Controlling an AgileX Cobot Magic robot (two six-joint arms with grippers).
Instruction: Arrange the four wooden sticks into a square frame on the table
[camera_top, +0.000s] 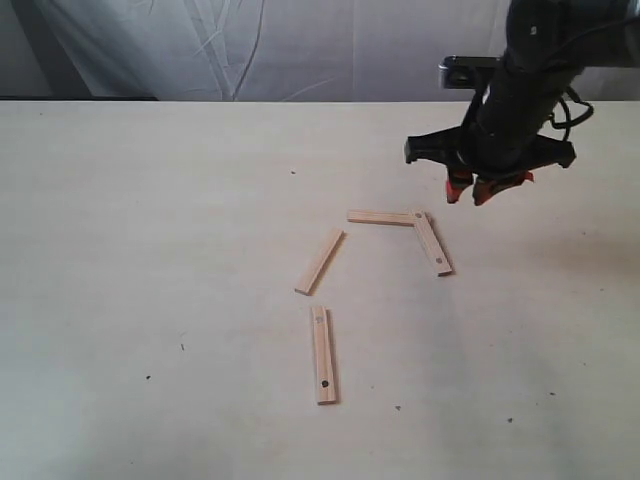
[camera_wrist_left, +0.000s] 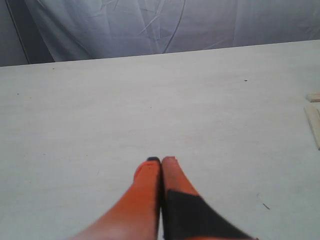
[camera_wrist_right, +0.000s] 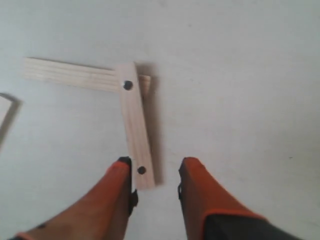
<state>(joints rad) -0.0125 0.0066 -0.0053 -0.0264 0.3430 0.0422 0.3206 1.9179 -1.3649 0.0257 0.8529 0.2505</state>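
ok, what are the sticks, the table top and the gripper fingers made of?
Sticks: pale bare wood, likely unfinished; straight grain lines show, with small dark holes near the ends.
Table: plain cream surface, matte; may be laminate rather than solid wood.
Right gripper fingers: smooth orange, plastic or rubber; cannot tell which.

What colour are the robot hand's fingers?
Bright orange fingers on the right hand, seen best in the right wrist view.
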